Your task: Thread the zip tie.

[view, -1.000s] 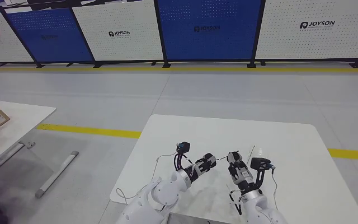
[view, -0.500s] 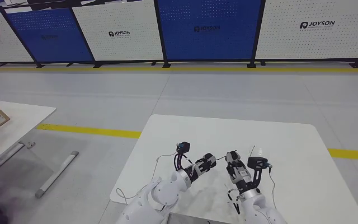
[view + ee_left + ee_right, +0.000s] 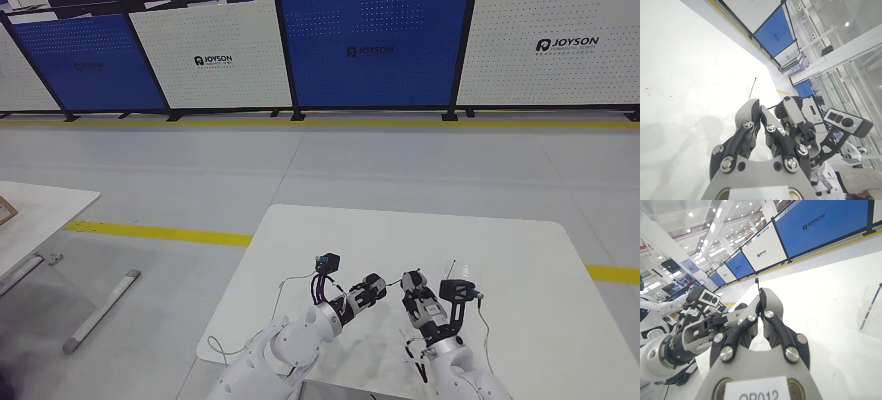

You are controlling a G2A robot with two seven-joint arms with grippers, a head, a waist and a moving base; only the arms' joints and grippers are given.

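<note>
A thin black zip tie [image 3: 393, 284] spans the short gap between my two grippers above the white table's [image 3: 330, 240] front middle. My left gripper [image 3: 375, 287] is shut on one end of the strap [image 3: 772, 107], its fingertips pressed together in the left wrist view [image 3: 760, 107]. My right gripper [image 3: 408, 281] is shut on the tie near its head. That head [image 3: 756, 281] sticks out just past the closed right gripper [image 3: 761, 292]. The two grippers are close, tips nearly facing.
A spare black zip tie [image 3: 448, 269] lies on the table just beyond the right gripper, leaning inside a clear holder [image 3: 865, 291]. Free table surface stretches toward the far edge and both sides. A second white table [image 3: 40, 210] stands off to the left.
My right gripper has shifted a little toward the left gripper, shortening the stretch of tie between them. The left arm has stayed where it was.
</note>
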